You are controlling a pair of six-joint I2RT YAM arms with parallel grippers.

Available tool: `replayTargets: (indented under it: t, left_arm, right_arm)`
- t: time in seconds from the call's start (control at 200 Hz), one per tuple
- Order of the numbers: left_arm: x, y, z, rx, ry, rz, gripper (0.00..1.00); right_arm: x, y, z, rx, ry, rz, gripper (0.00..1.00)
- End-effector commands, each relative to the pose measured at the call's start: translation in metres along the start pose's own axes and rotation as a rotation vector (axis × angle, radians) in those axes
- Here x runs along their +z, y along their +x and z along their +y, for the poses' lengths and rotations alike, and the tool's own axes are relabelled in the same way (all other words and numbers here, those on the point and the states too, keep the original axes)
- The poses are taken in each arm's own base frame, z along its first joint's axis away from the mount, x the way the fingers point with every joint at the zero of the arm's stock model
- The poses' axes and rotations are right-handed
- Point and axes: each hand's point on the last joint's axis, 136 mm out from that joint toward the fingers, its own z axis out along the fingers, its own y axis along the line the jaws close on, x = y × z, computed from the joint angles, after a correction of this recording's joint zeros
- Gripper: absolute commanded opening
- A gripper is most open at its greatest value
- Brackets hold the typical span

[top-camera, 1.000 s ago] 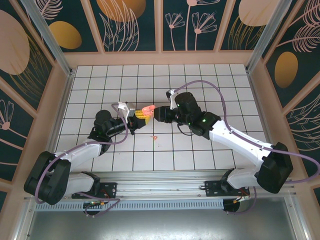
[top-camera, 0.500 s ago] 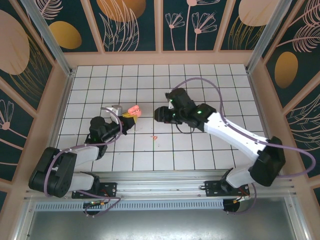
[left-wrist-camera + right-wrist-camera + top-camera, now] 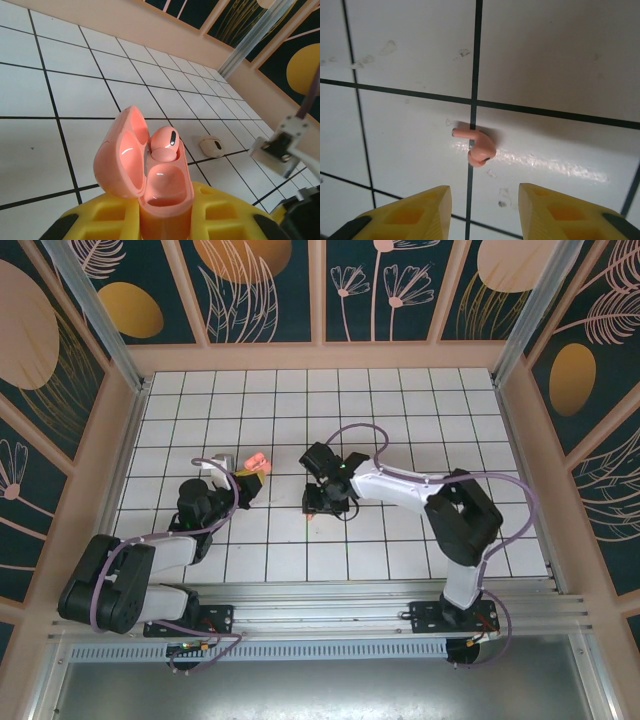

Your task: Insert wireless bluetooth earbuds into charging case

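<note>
Right fingers (image 3: 483, 194), part-open and empty, are hovering over a tiny peach plastic earbud (image 3: 478, 148), likely light and slick: pinch its bulb. Left fingers (image 3: 165, 222) are clamping the open peach case (image 3: 161, 186).

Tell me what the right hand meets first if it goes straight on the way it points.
The loose earbud, lying on a grid line of the tiled floor straight ahead of the right hand; depth is unclear, so likely, not certain.
</note>
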Motion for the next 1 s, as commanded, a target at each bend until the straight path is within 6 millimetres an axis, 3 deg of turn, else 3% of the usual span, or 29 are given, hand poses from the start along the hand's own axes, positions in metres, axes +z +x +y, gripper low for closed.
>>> replayTargets:
  t: [0.0,0.4,0.621,0.996]
  left_arm:
    - [-0.003,-0.013,-0.003,0.014,0.002,-0.048,0.14]
    - [-0.001,-0.017,-0.007,0.027,0.019,-0.045,0.15]
    - [-0.001,-0.016,-0.007,0.028,0.021,-0.042,0.15]
    - [-0.001,-0.015,-0.007,0.04,0.012,-0.028,0.15]
  right_arm:
    - [0.006,-0.004,0.01,-0.028,-0.02,0.013,0.38]
    - [0.031,-0.004,0.01,-0.034,-0.023,0.038,0.33]
    - [0.036,-0.009,0.01,-0.039,-0.019,0.031,0.31]
    - [0.042,-0.001,-0.001,-0.056,0.022,0.049,0.22]
